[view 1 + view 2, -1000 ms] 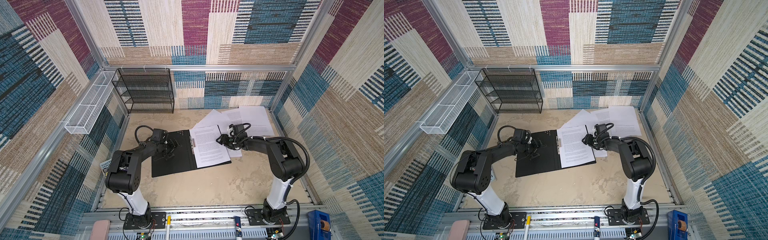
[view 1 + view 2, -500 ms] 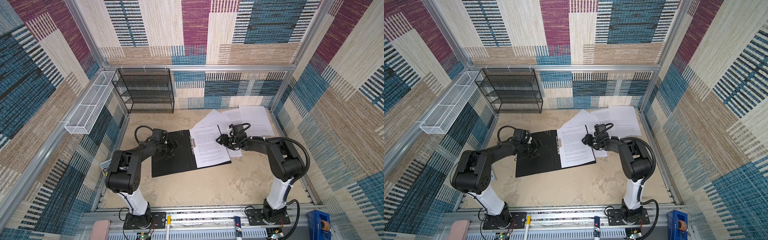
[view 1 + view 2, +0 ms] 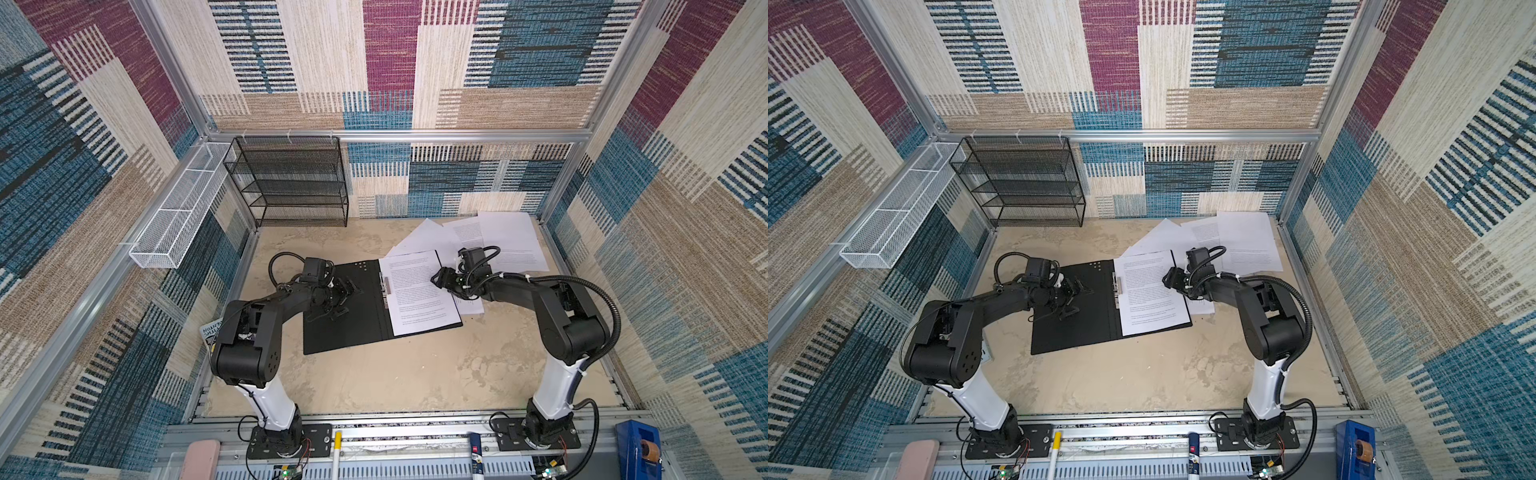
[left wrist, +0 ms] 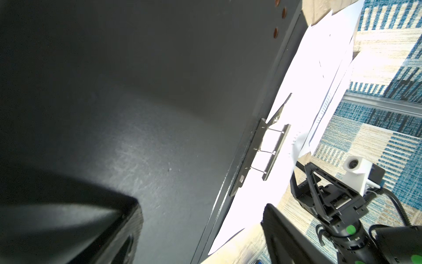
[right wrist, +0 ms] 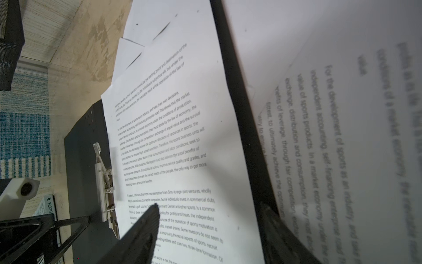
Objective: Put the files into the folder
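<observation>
Over folder (image 3: pixel 345 336) bare left flap: left fingers (image 3: pixel 351 291) spread, empty. Folder open flat on surface (image 3: pixel 415 382), printed sheet (image 3: pixel 417 293) on right flap; right fingers (image 3: pixel 439 279) spread at sheet's right edge. Other files (image 3: pixel 505 237) loose far right.

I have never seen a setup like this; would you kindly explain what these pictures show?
Two black robot arms stand at a sandy table. Two pictures look down from overhead; two come from cameras on the arms' wrists. An open folder, black inside, lies flat with a printed sheet on its right half; more loose sheets lie behind. The left end effector is open over the bare cover; the right end effector, also open, sits at the sheet's edge. Neither seems to grip anything.
</observation>
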Motion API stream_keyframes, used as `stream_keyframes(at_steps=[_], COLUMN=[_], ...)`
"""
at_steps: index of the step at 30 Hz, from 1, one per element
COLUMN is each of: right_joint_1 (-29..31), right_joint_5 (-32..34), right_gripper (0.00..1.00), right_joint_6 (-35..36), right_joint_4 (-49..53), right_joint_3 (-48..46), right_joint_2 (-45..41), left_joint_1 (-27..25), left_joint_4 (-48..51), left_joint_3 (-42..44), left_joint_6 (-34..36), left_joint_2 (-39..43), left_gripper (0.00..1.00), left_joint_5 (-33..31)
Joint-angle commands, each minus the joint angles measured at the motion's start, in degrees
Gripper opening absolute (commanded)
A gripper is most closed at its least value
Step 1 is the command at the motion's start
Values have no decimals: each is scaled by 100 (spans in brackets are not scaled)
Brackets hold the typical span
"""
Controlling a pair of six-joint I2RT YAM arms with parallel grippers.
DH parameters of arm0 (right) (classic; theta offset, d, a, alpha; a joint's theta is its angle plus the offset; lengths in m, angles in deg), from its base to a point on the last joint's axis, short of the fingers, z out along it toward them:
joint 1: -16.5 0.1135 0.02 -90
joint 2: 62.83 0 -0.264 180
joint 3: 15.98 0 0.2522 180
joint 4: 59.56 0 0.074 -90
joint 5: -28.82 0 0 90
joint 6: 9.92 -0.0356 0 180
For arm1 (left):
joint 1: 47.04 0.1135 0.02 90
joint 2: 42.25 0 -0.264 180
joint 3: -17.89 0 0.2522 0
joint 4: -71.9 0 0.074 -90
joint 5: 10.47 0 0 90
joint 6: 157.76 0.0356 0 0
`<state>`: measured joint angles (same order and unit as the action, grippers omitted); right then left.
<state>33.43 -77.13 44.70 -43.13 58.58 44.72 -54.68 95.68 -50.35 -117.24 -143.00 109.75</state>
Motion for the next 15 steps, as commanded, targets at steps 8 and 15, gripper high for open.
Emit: stream_keyframes(at_steps=[8, 15], right_joint_1=[12, -22], right_joint_5=[663, 911], right_gripper=[92, 100], right_joint_6=[249, 684], right_joint_4=[691, 945], right_joint_3=[42, -70], right_joint_2=[-459, -603], left_joint_1=[26, 65], left_joint_4=[1156, 1714], left_joint_3=[-66, -259], left_joint_6=[296, 666], left_joint_2=[-145, 6], left_gripper=[84, 84], left_joint_5=[-889, -1280])
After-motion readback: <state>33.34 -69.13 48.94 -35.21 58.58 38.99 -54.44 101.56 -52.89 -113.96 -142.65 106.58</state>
